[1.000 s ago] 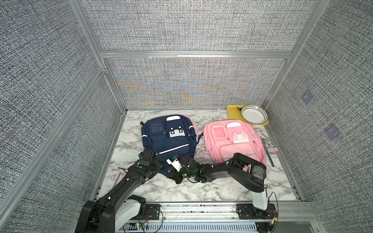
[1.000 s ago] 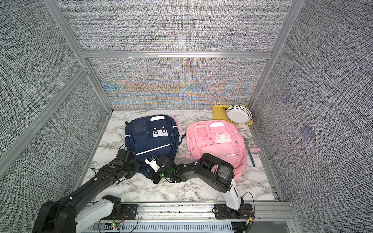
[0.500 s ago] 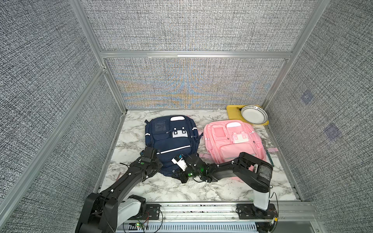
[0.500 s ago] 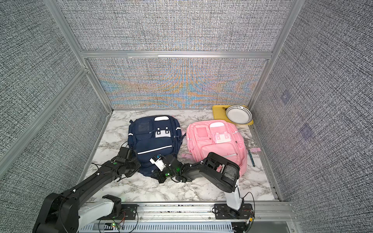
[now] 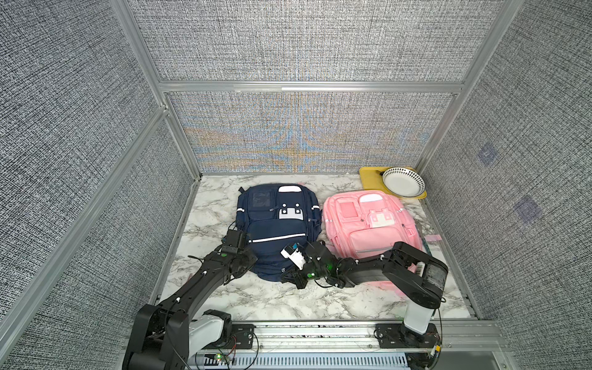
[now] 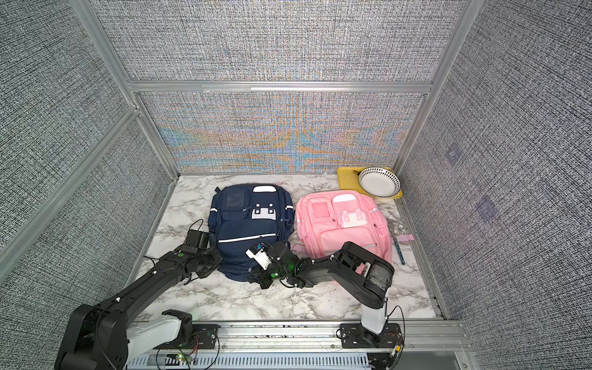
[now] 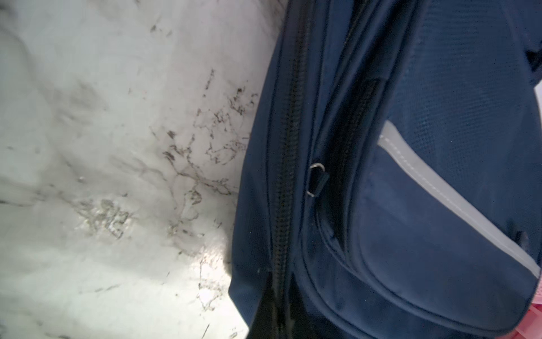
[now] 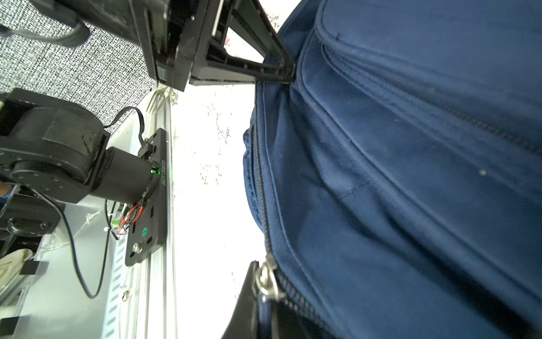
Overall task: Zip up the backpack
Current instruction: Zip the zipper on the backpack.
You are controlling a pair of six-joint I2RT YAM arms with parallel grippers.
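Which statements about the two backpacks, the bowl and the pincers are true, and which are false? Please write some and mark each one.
1. The navy backpack and the pink backpack lie side by side on the marble table. True.
2. The pink backpack is on the robot's left. False: it lies to the right of the navy one.
3. The spotted bowl sits on the yellow tray. True.
4. The right pincer is shut at the navy backpack's metal zipper slider. True.
5. The left pincer hangs open over the pink backpack. False: it is shut on the navy backpack's edge.
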